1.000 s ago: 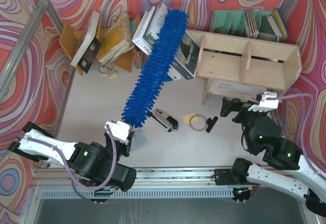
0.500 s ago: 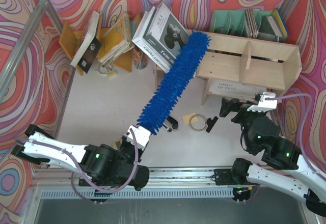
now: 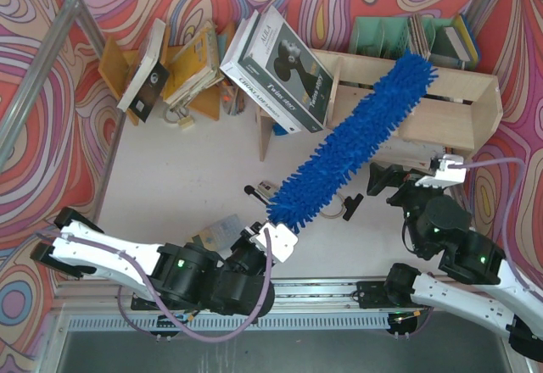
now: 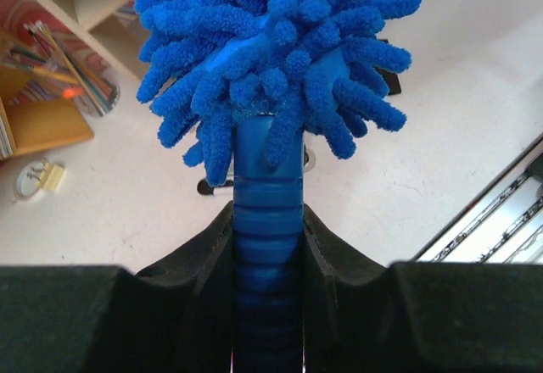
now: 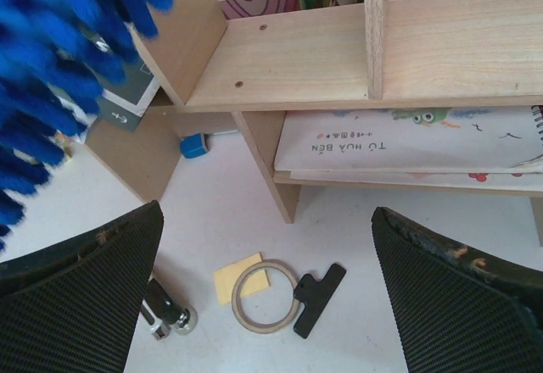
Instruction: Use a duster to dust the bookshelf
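Broadly, the wide pale plywood bookshelf [image 3: 458, 119] with upright dividers lies far ahead and to the right of the left claw [image 3: 273, 233], and straight ahead of the right claw [image 3: 389, 185], which is much the nearer of the two. Both stand over the white worktop [image 3: 170, 178].

The long bright-blue fluffy chenille duster [image 3: 352, 148] starts at the left claw and runs away from it on a diagonal, forward and to the right. Its far tip is over the shelf's top board, close to the middle divider. Whether the fibres press on the wood cannot be told from above. The left claw is clenched on the ribbed darker-blue handle, one pad on each side (the wrist view shows this plainly). The right claw is spread wide and grasps nothing.

My judgement: the coming sweep turns on that diagonal, since swinging the left wrist carries the tip along the board.

Beyond the left claw's left side, a black-and-white hardback book [image 3: 280, 72] leans; its cover lettering is too small to read surely. Just left of the right claw lie a pale wooden ring [image 5: 263, 297], a black clip [image 5: 318, 297] and a yellow sticky note [image 5: 240, 284]. A booklet on the lower shelf carries upside-down print; "BÉN" seems legible.
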Tool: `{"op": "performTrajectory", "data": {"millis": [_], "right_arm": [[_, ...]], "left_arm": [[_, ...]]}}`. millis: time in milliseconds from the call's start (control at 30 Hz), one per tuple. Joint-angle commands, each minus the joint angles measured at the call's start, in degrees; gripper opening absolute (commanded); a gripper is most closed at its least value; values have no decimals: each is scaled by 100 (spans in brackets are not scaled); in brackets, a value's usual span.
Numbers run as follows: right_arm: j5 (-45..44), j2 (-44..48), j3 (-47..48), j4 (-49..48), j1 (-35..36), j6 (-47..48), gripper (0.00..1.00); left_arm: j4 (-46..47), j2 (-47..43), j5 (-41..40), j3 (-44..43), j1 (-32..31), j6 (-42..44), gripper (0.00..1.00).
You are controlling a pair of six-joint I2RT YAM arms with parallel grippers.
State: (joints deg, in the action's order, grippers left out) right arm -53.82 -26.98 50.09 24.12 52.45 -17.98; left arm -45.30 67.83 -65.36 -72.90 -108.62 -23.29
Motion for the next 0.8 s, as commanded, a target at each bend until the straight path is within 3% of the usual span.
{"op": "performTrajectory", "data": {"millis": [0, 200, 400, 567, 767], "right_arm": [[228, 169, 164, -45, -6, -101, 99], [913, 379, 555, -263, -12, -22, 99], [1854, 355, 956, -519, -9, 189, 99], [2543, 371, 855, -952, -9, -18, 99], [2390, 300, 402, -1624, -12, -859, 99]], "left_arm": [[1234, -115, -395, -121, -20, 1275, 0], [1626, 48, -92, -311, 282, 1630, 0], [1423, 426, 814, -705, 957, 1424, 0], [1701, 465, 1120, -707, 1203, 1664, 0], [2353, 300, 1447, -385, 1229, 1992, 0]]}}
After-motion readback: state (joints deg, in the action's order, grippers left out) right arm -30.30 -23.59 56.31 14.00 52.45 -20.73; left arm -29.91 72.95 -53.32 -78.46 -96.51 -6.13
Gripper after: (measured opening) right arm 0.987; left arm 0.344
